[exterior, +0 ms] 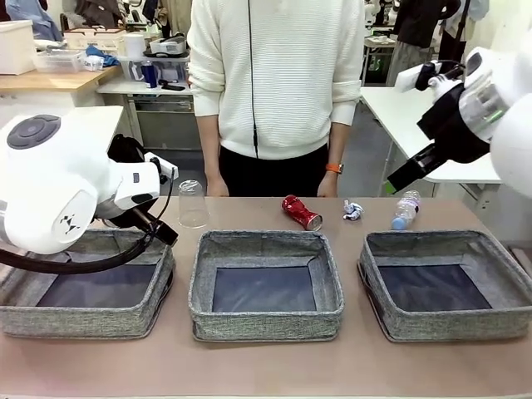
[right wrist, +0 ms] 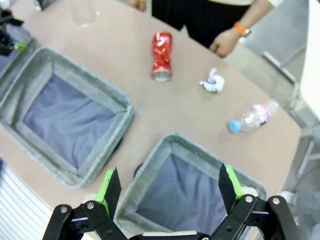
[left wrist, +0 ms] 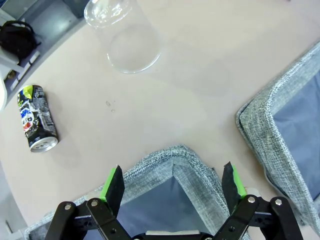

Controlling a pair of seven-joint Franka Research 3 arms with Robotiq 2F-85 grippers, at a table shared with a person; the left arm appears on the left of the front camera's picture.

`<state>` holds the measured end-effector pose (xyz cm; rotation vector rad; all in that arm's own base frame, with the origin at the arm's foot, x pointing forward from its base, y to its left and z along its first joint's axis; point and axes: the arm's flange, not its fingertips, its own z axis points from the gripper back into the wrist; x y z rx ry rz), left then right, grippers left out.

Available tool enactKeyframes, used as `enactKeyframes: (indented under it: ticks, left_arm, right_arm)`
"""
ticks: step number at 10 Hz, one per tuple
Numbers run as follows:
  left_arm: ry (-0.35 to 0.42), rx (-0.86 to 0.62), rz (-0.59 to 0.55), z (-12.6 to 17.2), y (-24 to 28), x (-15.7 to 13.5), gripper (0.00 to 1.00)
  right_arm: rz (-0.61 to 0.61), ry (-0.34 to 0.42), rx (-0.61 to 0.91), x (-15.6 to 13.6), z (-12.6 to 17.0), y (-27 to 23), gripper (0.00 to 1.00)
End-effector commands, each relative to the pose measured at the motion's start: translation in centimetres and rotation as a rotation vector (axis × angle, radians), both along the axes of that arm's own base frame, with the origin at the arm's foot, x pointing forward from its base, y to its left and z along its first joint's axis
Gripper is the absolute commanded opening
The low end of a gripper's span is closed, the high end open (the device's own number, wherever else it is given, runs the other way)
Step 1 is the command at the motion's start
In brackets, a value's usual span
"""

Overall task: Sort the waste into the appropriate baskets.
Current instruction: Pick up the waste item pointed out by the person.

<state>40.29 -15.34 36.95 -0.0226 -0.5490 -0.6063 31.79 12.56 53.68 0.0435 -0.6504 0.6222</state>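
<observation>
We see bright, even light and soft shadows on the surface [exterior: 266, 370]. Wrist views bend at edges; the right blurs.

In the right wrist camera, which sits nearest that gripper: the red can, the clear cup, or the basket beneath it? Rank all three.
1. Basket, directly below the right gripper.
2. Crushed red can, mid-table.
3. Clear cup, far corner.
</observation>
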Motion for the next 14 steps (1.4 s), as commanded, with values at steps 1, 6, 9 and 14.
enactKeyframes:
  ticks: [1,6,9,14]
  left_arm:
    - [-0.001,-0.003,0.001,0.07,0.09,0.01,1.00]
    - [0.013,0.022,0.021,-0.07,0.24,-0.07,1.00]
    - [0.010,0.012,0.013,-0.19,0.58,0.15,1.00]
    - [0.010,0.012,0.013,-0.19,0.58,0.15,1.00]
  right_arm:
    - [0.013,-0.012,0.027,-0.10,0.39,0.05,1.00]
    - [0.013,-0.012,0.027,-0.10,0.39,0.05,1.00]
    - [0.013,-0.012,0.027,-0.10,0.39,0.05,1.00]
    - [0.013,-0.012,0.027,-0.10,0.39,0.05,1.00]
